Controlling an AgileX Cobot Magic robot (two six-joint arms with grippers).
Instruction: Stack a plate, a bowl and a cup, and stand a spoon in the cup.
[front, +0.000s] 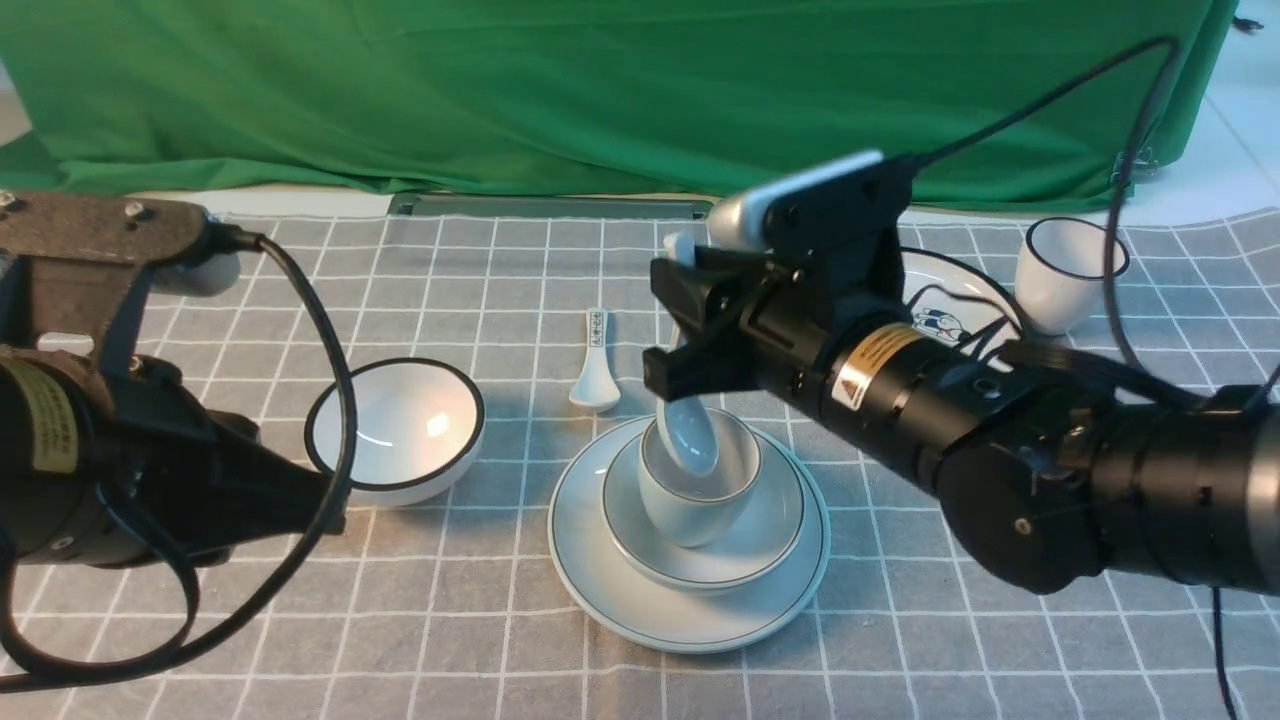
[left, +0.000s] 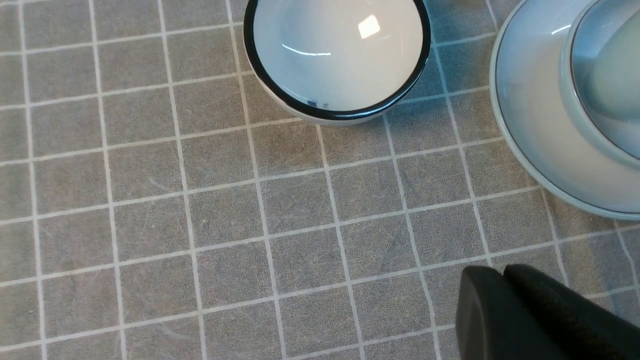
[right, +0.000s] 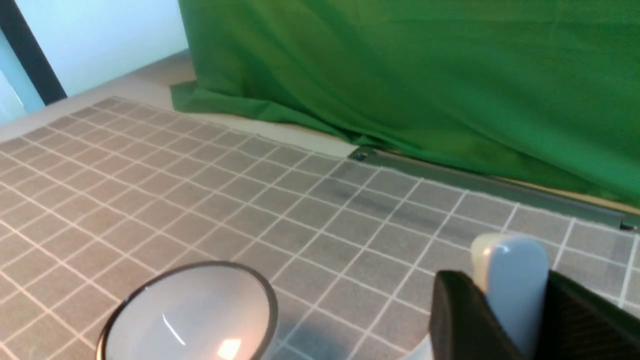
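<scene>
On the cloth (front: 450, 620), two each: plate (front: 620, 590), bowl (front: 770, 540), cup (front: 690, 515), spoon (front: 690, 440).

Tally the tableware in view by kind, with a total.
Plates: 2 (plain plate, cartoon plate)
Bowls: 2 (thin-rimmed bowl, black-rimmed bowl)
Cups: 2 (grey-green cup, black-rimmed cup)
Spoons: 2 (plain spoon, marked spoon)
Total: 8

cup (front: 690, 505) in bowl (front: 775, 540) on plate (front: 615, 590) | spoon (front: 690, 440) in cup | other bowl (front: 395, 430) left | other spoon (front: 596, 375) far
</scene>
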